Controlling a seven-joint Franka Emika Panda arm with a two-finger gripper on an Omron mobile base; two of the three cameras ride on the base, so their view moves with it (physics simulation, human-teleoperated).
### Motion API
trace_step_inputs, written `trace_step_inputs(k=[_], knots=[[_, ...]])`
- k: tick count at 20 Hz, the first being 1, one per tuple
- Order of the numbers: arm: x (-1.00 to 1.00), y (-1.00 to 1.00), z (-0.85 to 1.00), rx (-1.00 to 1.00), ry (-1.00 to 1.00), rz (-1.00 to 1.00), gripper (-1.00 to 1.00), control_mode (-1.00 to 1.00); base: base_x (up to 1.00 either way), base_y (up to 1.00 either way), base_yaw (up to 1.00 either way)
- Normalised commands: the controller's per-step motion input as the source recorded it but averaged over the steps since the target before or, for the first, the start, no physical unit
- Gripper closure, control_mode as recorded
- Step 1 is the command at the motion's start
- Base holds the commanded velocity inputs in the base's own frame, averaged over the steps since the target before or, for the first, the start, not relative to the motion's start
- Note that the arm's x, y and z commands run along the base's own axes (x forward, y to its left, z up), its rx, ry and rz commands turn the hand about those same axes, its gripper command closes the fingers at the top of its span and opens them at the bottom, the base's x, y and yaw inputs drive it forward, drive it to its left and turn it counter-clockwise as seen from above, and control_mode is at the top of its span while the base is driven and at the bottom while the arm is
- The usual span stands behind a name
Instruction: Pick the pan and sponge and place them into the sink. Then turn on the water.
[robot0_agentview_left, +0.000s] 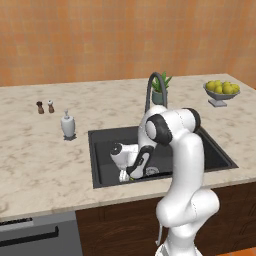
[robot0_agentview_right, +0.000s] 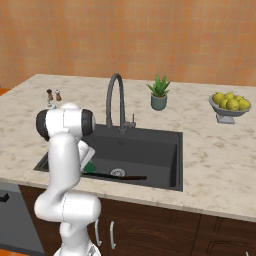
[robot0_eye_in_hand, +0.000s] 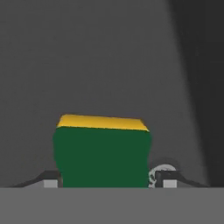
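**Sponge between the fingers, low in the sink**

The sponge (robot0_eye_in_hand: 101, 153) has a dark green scrub face turned toward the hand camera and a strip of yellow body along its far edge. It sits between the two finger tips of the gripper (robot0_eye_in_hand: 105, 180), which flank it closely on both sides; whether they press it or have just let go, I cannot tell. Behind it lies the dark grey floor of the sink (robot0_eye_in_hand: 109, 57), with the round metal drain (robot0_eye_in_hand: 162, 171) peeking out beside the sponge.

No writing or labels can be read anywhere.

The right base view shows a sliver of green at the arm's edge and the pan's (robot0_agentview_right: 117, 176) thin dark handle along the basin's near side.
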Motion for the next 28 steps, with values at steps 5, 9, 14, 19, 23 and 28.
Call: trace_step_inputs(k=[5, 9, 14, 19, 23, 28], knots=[[0.00, 0.07, 0.43, 0.01, -0.35, -0.06, -1.00, -1.00, 0.00, 0.00, 0.00], [-0.14, 0.01, 0.77, 0.01, -0.41, -0.08, -1.00, -1.00, 0.00, 0.00, 0.00], [-0.31, 0.00, 0.96, 0.06, -0.33, -0.09, -1.00, -1.00, 0.00, 0.00, 0.00], [-0.19, 0.10, 1.00, 0.03, -0.03, -0.03, -1.00, -1.00, 0.00, 0.00, 0.00], [0.00, 0.30, 1.00, -0.01, 0.02, 0.00, -1.00, -1.00, 0.00, 0.00, 0.00], [-0.08, 0.37, 1.00, -0.01, 0.00, -0.01, -1.00, -1.00, 0.00, 0.00, 0.00]])
